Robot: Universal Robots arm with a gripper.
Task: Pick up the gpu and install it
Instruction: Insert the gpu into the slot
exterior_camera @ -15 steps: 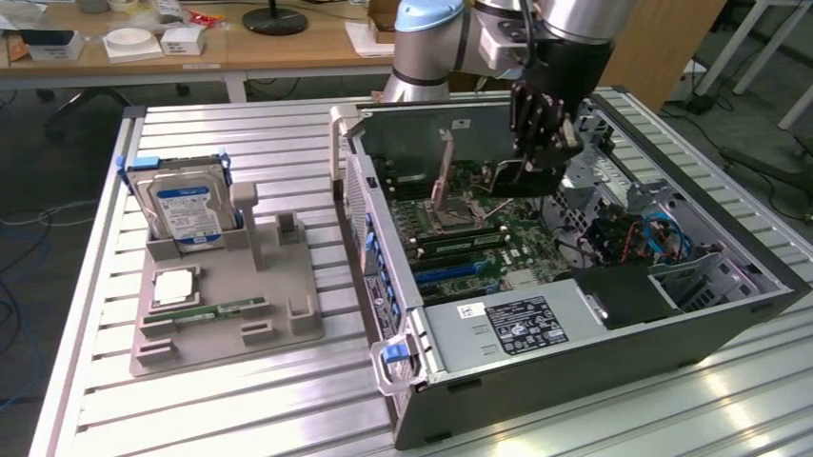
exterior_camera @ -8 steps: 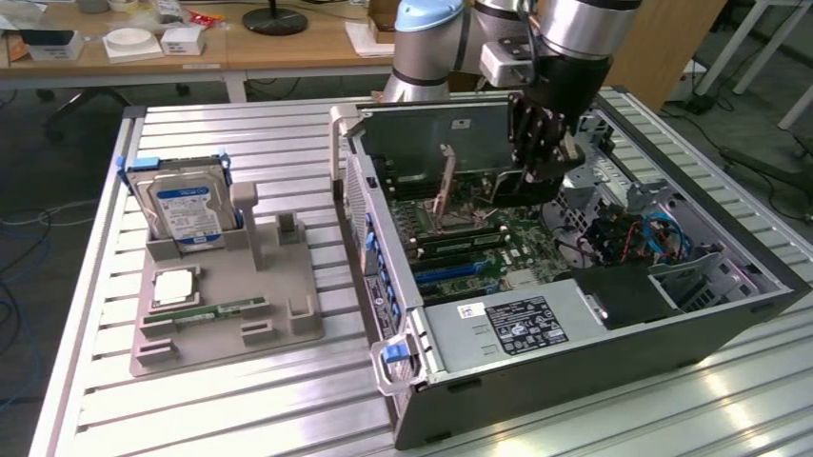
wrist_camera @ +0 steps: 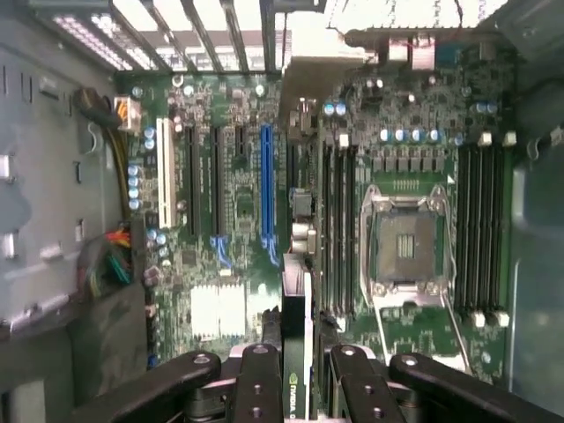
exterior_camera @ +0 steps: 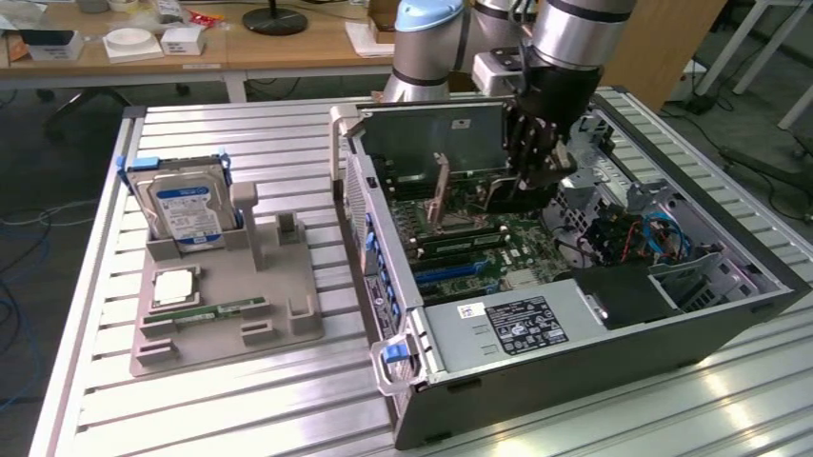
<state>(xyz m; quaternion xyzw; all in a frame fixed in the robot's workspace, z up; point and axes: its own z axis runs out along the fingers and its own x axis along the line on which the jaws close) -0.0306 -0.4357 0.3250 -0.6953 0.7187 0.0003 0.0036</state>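
**A:** Where is the tool (wrist_camera: 300,345)?

**B:** Down inside the open case (exterior_camera: 711,324), hanging from the arm over the motherboard (wrist_camera: 238,176).

**A:** And its state?

**B:** It is pinching the gpu (wrist_camera: 295,295). The card stands edge-on between the fingers (wrist_camera: 258,374), one on each face. A green logo shows on the card close to the tool's body.

**A:** So the gpu is off the table (exterior_camera: 228,409)?

**B:** Yes. It is in the tool's grip, inside the case, with its free edge pointing at the motherboard.

**A:** Is it seated in a slot?

**B:** I cannot tell whether its edge touches the board.

**A:** What lies beneath the tool?

**B:** The card lines up between two groups of parts. On one side of the tool is a long blue slot (wrist_camera: 267,189), with black slots and a white one beyond it. On the other side are memory slots, then the CPU socket (wrist_camera: 403,242) with its metal frame.

**A:** Anything else near?

**B:** The power supply (exterior_camera: 508,324) with its label sits in the case, near the tool but apart from it.

**A:** And outside the case?

**B:** Well apart from the tool, a grey holder (exterior_camera: 223,324) rests on the table. A hard drive (exterior_camera: 185,209) stands upright in it, and a memory stick (exterior_camera: 209,311) lies flat in it.
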